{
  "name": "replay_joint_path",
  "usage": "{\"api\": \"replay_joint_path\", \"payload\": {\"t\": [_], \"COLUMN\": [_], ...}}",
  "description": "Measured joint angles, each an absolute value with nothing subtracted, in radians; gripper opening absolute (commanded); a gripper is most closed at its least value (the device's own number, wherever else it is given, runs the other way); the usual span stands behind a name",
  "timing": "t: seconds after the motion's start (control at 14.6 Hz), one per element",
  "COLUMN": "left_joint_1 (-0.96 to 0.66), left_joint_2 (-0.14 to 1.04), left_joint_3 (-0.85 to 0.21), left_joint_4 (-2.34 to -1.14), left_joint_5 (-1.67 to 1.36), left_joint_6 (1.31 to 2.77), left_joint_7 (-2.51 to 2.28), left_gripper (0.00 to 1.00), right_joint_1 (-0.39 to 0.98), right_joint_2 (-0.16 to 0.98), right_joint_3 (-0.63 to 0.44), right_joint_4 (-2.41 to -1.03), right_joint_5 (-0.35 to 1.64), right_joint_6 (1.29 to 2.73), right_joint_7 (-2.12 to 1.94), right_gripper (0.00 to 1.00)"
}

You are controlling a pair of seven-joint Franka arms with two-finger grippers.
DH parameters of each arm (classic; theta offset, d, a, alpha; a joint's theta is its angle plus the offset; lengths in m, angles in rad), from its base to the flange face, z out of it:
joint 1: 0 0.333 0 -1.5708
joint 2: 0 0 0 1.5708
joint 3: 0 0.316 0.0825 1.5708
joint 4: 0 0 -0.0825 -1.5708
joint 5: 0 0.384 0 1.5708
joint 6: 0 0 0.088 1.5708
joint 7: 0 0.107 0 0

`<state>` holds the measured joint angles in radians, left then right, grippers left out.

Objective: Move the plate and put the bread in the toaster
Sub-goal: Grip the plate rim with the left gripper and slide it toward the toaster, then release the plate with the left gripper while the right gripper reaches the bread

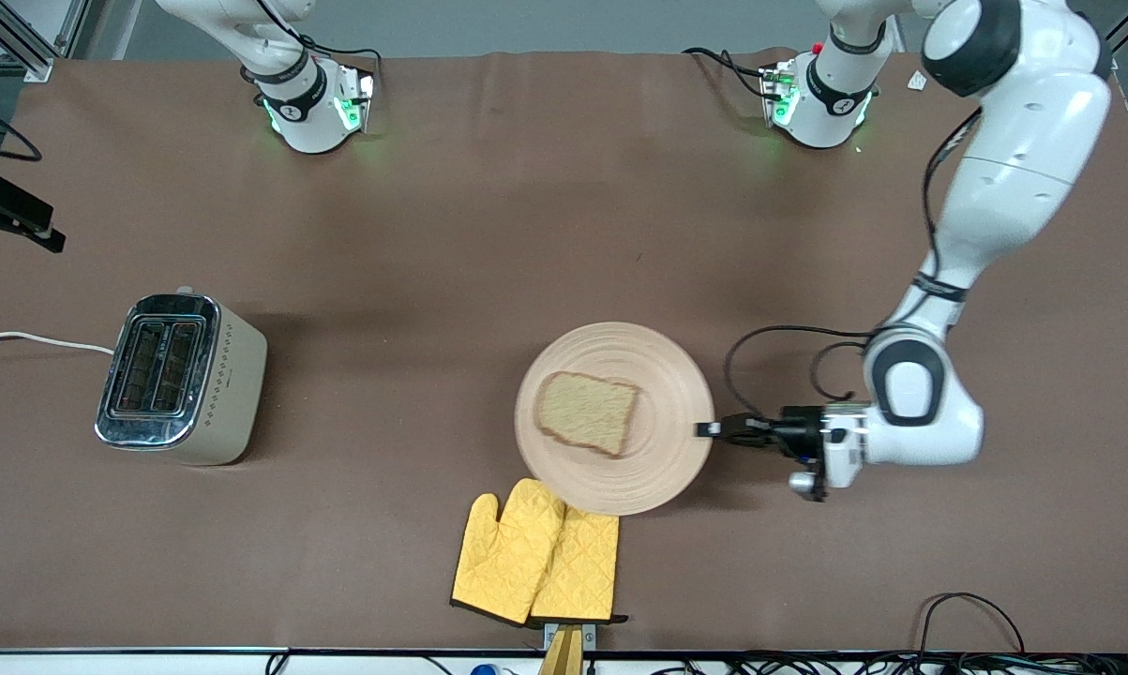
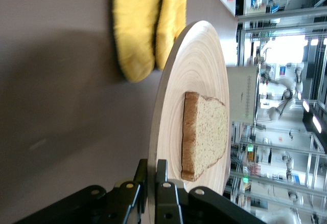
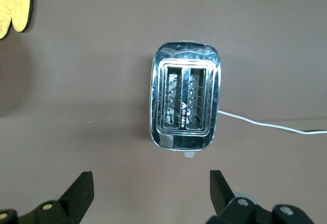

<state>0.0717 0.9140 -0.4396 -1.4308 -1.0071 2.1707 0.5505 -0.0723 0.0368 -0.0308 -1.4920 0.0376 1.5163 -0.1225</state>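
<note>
From the front: my left pincer is clamped on the rim of the wooden plate, at the edge toward my left arm's end of the table. So I judge the plate-moving step is in hand; the bread lies flat near the plate's middle, just past my fingertips. The yellow quilted oven mitts are slightly hidden by the plate's rim. The toaster sits well away from this pincer, toward the right arm's end.

Left wrist view: my fingers pinch the thin tan rim, one above, one below. Ringed grooves in the plate, bread speckled with a dark crust.

Right wrist view: my right pincer hangs wide open over the toaster, whose chrome top and two slots lie straight below. It is moving.

Next, I reckon: carry the plate level toward the toaster so the slice doesn't slide, then the right pincer must take it by its edges.
</note>
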Motion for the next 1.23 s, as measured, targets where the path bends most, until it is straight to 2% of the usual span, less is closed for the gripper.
{"api": "replay_joint_path", "payload": {"t": [0.14, 0.34, 0.55, 0.68, 0.75, 0.82, 0.96, 1.02, 1.09, 1.23], "left_joint_1": [-0.069, -0.269, -0.383, -0.404, -0.403, -0.400, -0.394, -0.392, -0.392, -0.383], "left_joint_2": [0.922, 0.951, 0.980, 0.991, 0.993, 0.994, 0.995, 0.995, 0.995, 0.991], "left_joint_3": [-0.440, -0.436, -0.434, -0.433, -0.431, -0.429, -0.426, -0.426, -0.426, -0.425], "left_joint_4": [-1.433, -1.426, -1.413, -1.411, -1.410, -1.408, -1.403, -1.396, -1.389, -1.379], "left_joint_5": [-1.140, -1.284, -1.355, -1.365, -1.370, -1.375, -1.378, -1.378, -1.378, -1.378], "left_joint_6": [2.330, 2.512, 2.614, 2.640, 2.640, 2.640, 2.638, 2.637, 2.637, 2.638], "left_joint_7": [0.549, 0.549, 0.548, 0.547, 0.547, 0.547, 0.547, 0.547, 0.547, 0.547], "left_gripper": [0.00, 0.00, 0.00, 0.10, 0.21, 0.23, 0.55, 0.96, 1.00, 1.00], "right_joint_1": [-0.106, -0.110, -0.068, -0.039, -0.021, 0.005, 0.060, 0.082, 0.095, 0.115], "right_joint_2": [0.086, 0.148, 0.210, 0.264, 0.292, 0.318, 0.360, 0.379, 0.396, 0.417], "right_joint_3": [-0.034, -0.031, -0.021, -0.020, -0.020, -0.019, -0.018, -0.018, -0.018, -0.017], "right_joint_4": [-1.517, -1.610, -1.649, -1.656, -1.657, -1.658, -1.659, -1.661, -1.667, -1.684], "right_joint_5": [0.098, 0.121, 0.121, 0.122, 0.123, 0.124, 0.124, 0.124, 0.124, 0.124], "right_joint_6": [1.569, 1.737, 1.815, 1.867, 1.895, 1.916, 1.942, 1.960, 1.981, 2.021], "right_joint_7": [-0.123, -0.097, -0.061, -0.041, -0.009, 0.039, 0.117, 0.145, 0.169, 0.207], "right_gripper": [1.00, 1.00, 1.00, 1.00, 1.00, 1.00, 1.00, 1.00, 1.00, 1.00]}}
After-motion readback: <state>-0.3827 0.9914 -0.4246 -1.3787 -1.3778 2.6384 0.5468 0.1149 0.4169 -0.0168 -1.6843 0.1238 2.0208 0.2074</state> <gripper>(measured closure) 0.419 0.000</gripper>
